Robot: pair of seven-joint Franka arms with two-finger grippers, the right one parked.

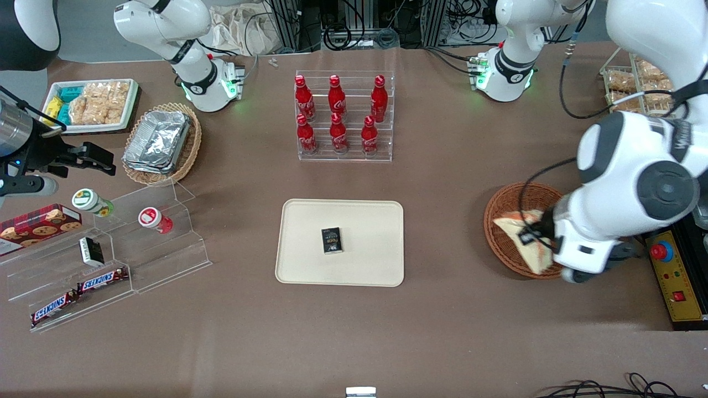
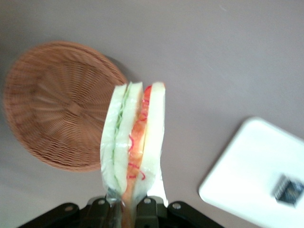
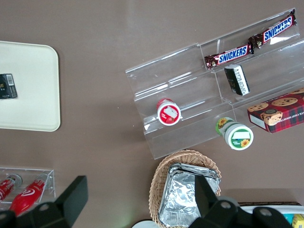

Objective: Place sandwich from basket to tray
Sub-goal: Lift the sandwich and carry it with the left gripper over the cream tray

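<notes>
My working arm (image 1: 636,182) was glossy white, built of rounded shells with dark grey bands at the joints and a big dark grey round cap on its side. A thin black cable looped from it. Its base (image 1: 506,74) was a white dome with a black ring, a small black logo and green lights glowing at the foot. My gripper (image 2: 130,209) was black, its finger mounts studded with small silver screws.
</notes>
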